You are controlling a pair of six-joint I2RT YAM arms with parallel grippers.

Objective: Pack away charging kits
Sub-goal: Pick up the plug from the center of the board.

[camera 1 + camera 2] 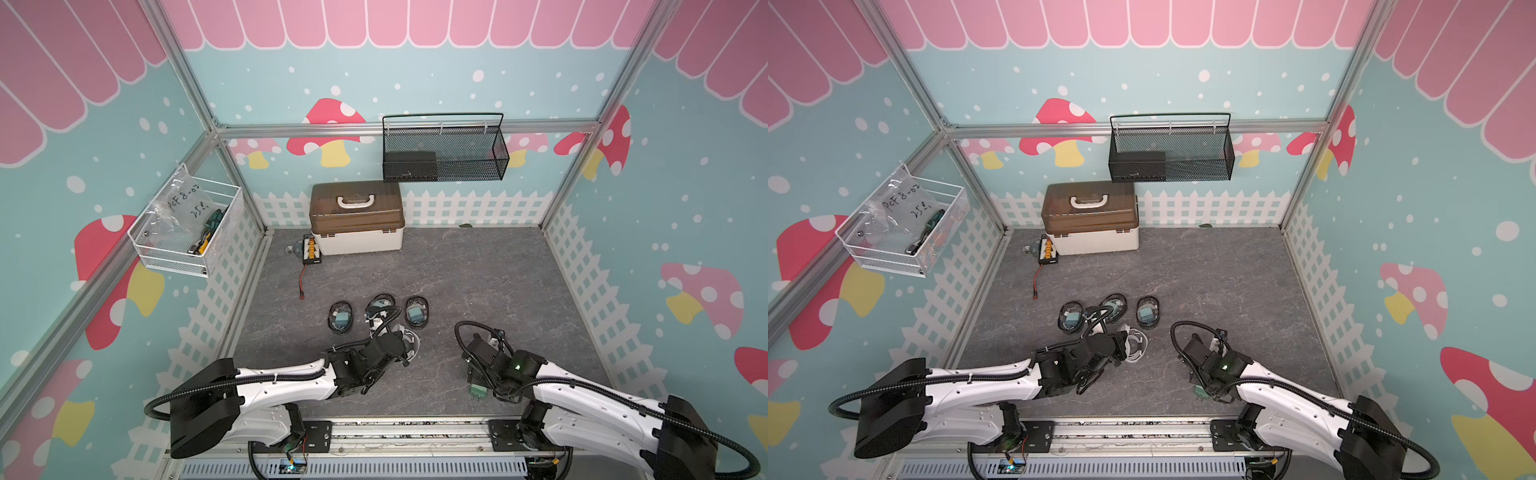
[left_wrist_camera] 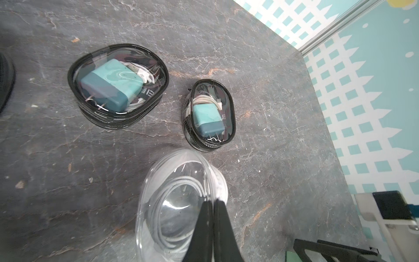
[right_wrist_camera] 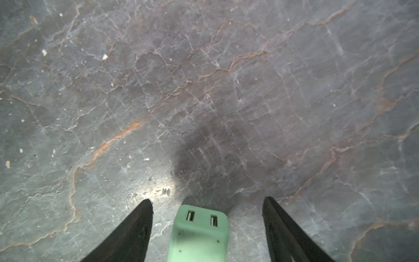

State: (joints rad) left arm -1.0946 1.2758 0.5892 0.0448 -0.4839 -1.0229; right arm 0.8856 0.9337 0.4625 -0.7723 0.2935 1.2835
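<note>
Three black-rimmed clear pouches [image 1: 340, 316] [image 1: 380, 307] [image 1: 416, 311] lie in a row mid-table, each holding a teal plug adapter and white cable. The left wrist view shows two of them [image 2: 118, 86] [image 2: 209, 115]. Just in front lies a white-rimmed clear pouch [image 2: 176, 204] [image 1: 1136, 343] with a coiled white cable [image 2: 163, 215] inside. My left gripper [image 2: 213, 202] is shut on its rim. A loose green plug adapter [image 3: 199, 231] [image 1: 476, 390] rests on the table near the front. My right gripper [image 3: 207, 202] stands open around it, with a gap on each side.
A big white box with a brown lid [image 1: 357, 220] stands at the back, with a black board with yellow connectors [image 1: 311, 249] and a red wire [image 1: 304, 278] beside it. A black mesh basket [image 1: 444, 153] hangs on the back wall and a white wire basket [image 1: 187, 232] on the left wall.
</note>
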